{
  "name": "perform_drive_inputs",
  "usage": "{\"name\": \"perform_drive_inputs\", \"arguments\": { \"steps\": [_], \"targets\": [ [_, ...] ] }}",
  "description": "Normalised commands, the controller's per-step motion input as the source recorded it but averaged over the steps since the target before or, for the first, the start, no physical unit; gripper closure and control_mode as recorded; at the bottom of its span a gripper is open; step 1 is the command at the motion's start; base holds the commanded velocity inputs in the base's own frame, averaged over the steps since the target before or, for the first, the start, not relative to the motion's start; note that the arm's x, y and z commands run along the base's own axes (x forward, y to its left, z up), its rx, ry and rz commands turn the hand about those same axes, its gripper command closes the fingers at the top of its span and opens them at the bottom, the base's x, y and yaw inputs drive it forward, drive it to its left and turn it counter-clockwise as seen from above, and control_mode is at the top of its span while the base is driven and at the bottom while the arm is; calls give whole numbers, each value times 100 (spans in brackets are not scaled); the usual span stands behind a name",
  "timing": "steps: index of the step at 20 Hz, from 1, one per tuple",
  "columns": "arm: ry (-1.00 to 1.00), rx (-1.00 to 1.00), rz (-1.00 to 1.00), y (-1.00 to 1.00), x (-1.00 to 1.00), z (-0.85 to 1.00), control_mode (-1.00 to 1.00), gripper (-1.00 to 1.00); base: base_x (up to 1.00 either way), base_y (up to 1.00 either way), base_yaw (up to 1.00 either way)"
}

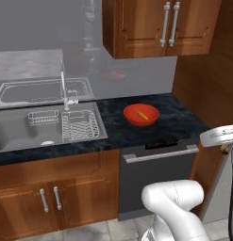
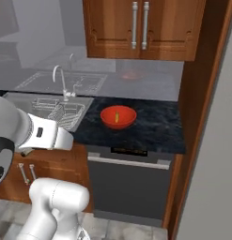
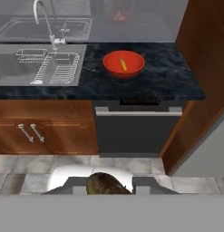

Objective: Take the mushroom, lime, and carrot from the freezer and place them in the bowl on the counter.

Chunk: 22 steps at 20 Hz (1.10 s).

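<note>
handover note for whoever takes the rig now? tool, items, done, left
Tool: shut on the mushroom, a brown lump between the fingertips in the hand view, held high in front of the cabinets.
Carrot: lying in the red bowl.
Bowl: on the dark counter, right of the sink.
Lime: can't place it from these views.
Done: carrot in the bowl, mushroom picked up.
Left: drop the mushroom into the bowl, then fetch the lime.
</note>
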Motion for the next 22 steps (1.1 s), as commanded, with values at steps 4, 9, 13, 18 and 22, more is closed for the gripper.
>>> {"name": "perform_drive_inputs", "arguments": {
  "steps": [4,9,13,18,22],
  "targets": [
    [0,0,0,0,0,0,100,100,51,-35,0],
    [0,0,0,0,0,0,100,100,66,-17,0],
    [0,0,0,0,0,0,100,100,72,-20,0],
    [0,0,0,0,0,0,100,100,60,-17,0],
    [0,0,0,0,0,0,100,100,56,-16,0]
  ]
}}
